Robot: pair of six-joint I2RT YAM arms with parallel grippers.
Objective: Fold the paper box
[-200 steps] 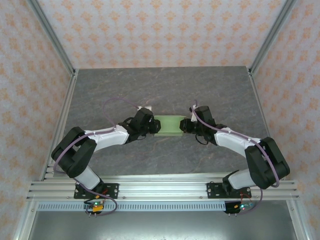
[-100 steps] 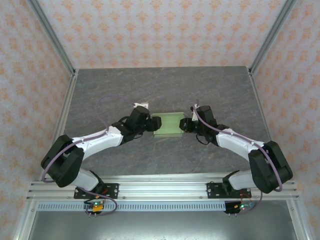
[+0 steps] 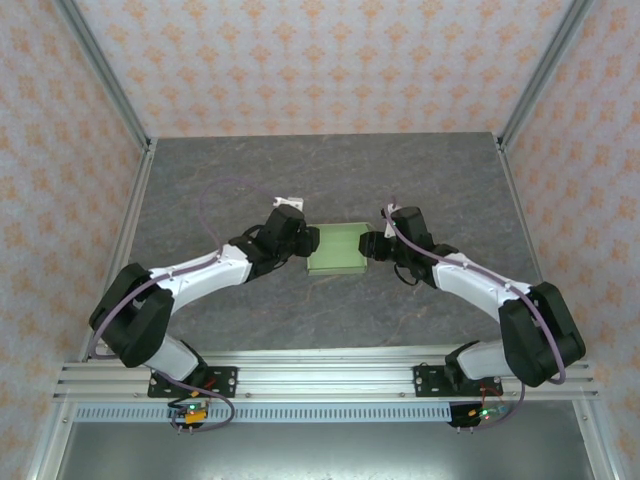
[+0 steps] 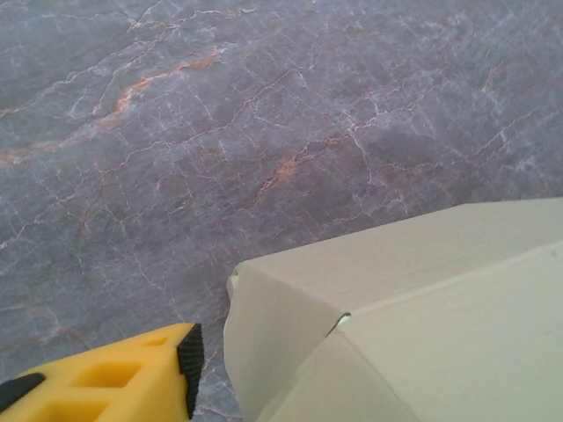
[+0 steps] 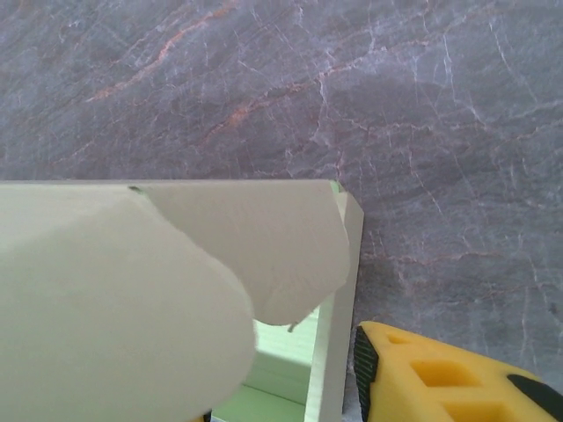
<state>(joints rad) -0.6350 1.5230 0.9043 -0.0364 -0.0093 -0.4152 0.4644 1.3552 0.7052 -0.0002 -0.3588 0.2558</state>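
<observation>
Top external view: the box [image 3: 338,250] lies mid-counter [image 3: 330,170]. The left fingers [image 4: 114,387] and right fingers [image 5: 440,374] flank its ends; apart or clamped, I cannot tell. Risk: an uneven squeeze could crumple the loose end flaps.

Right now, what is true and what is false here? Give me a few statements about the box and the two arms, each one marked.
1. The box is bright red. False: it is pale green.
2. The table under it is grey and marbled. True.
3. One arm reaches to each end of it, the left arm and the right arm. True.
4. It sits in the table's far left corner. False: it is near the middle, between the arms.
</observation>
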